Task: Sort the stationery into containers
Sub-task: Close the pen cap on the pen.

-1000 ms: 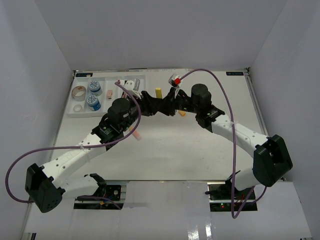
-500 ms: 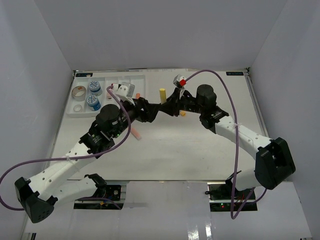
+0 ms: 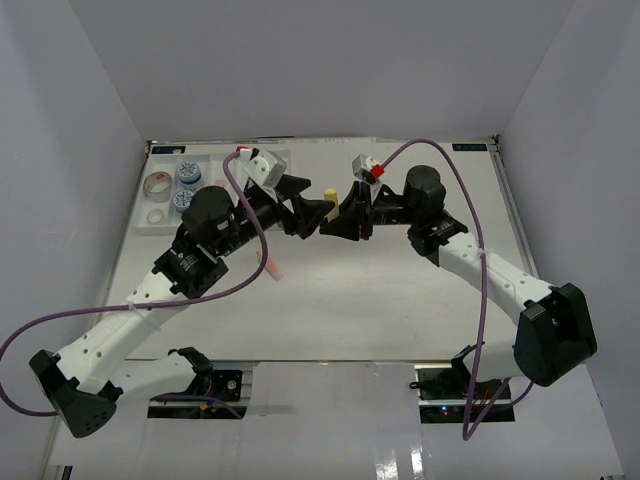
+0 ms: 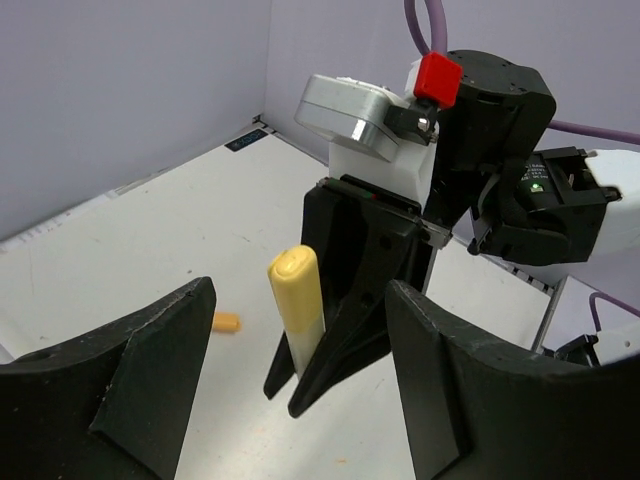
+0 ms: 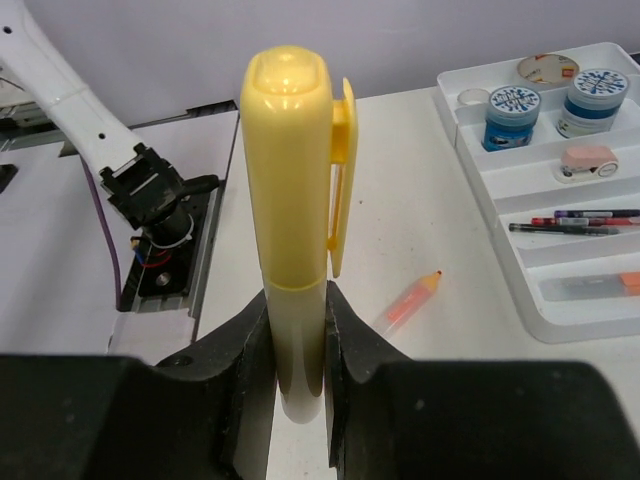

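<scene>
Top view: the right pincer (image 3: 340, 215) pinches the yellow marker (image 3: 329, 192) above the mid tabletop (image 3: 380, 300), right of the tray (image 3: 150, 228); the left pincer (image 3: 308, 205) stands spread just beside it, wider than a second ago, when both pincers met around the marker; the marker has shifted slightly rightward since then; the left wrist has swung toward the tray's right end; an orange pen (image 3: 270, 265) lies on the tabletop as before; tubs (image 3: 187, 176) and tape (image 3: 156, 184) sit at the tray's left end.

Left wrist view: the spread fingers (image 4: 150, 370) frame the marker, clear of it on both sides; it stands upright in the right pincer's closed jaws; a small orange piece (image 4: 226, 322) lies on the tabletop behind.

Right wrist view: the marker rises upright between the pressed-in fingers (image 5: 230, 350), its clip to the right; the tray holds two tubs, a pink eraser (image 5: 585, 160) and thin pens (image 5: 580, 220) in separate compartments; the orange pen lies loose beside the tray.
</scene>
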Motion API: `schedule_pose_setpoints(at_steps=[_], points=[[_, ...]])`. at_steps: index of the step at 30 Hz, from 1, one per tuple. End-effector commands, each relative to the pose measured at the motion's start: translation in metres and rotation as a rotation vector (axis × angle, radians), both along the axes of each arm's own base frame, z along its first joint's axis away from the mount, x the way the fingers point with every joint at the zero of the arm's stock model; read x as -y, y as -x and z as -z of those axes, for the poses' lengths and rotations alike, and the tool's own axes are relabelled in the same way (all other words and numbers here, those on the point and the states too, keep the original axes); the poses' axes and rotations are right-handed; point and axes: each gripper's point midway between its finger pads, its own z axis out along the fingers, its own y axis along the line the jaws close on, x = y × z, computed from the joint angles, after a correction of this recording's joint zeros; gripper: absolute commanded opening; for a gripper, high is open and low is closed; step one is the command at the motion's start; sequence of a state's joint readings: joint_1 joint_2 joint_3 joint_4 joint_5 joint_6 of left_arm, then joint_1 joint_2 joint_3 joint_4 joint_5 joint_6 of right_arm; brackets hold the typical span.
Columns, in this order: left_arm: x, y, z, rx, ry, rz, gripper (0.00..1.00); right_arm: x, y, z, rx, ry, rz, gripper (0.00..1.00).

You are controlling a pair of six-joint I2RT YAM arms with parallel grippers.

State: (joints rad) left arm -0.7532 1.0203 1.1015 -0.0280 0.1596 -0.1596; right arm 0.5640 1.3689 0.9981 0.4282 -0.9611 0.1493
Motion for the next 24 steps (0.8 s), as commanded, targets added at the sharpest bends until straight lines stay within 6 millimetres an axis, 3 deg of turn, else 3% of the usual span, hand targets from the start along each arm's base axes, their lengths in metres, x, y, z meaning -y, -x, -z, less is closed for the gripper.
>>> schedule_pose_setpoints(at_steps=[1, 6, 14, 24], points=[[0.002, 0.0, -0.024, 0.08, -0.017, 0.037, 0.79, 0.006, 0.018, -0.016, 0.073, -0.038, -0.078, 0.08], [0.013, 0.001, -0.032, 0.073, -0.007, 0.091, 0.79, 0.007, 0.02, -0.017, 0.073, -0.038, -0.076, 0.08], [0.032, -0.006, -0.011, -0.006, -0.042, 0.159, 0.75, 0.01, 0.023, -0.016, 0.075, -0.035, -0.071, 0.08], [0.042, -0.004, -0.007, -0.031, -0.05, 0.234, 0.64, 0.012, 0.026, -0.012, 0.074, -0.028, -0.073, 0.08]])
